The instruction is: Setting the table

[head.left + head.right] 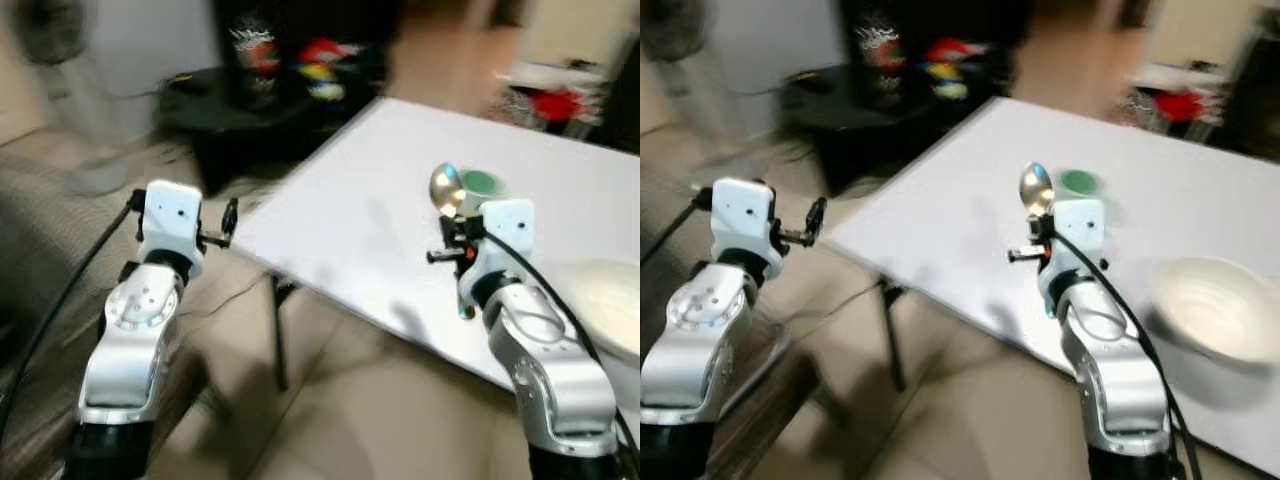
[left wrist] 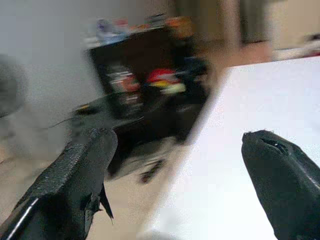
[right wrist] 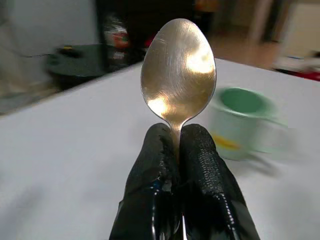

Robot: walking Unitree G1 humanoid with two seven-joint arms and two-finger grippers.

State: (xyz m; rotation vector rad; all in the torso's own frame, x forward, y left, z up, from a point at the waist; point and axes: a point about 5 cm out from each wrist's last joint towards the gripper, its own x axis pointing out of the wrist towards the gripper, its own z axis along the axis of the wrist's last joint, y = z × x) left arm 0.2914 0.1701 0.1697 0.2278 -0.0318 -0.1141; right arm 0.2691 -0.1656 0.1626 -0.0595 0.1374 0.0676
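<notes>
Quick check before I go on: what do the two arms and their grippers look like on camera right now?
Both arms are silver, built of rounded jointed segments, each ending in a boxy white wrist block. A black cable loops along each arm. The left gripper and right gripper each have two long black fingers; the fingers look matte with a fine grainy texture, rounded at the tips. No markings are legible through the blur.

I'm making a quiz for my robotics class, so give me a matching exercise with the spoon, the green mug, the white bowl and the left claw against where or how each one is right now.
Things:
1. spoon
2. green mug
3. white bowl
4. left claw

States:
A. open, holding nothing, off the table's edge
B. on the white table, beyond the spoon
C. clamped in the right claw, bowl end up
D. on the table, to the right arm's right

Pairs: 1-C, 2-B, 3-D, 4-A
</notes>
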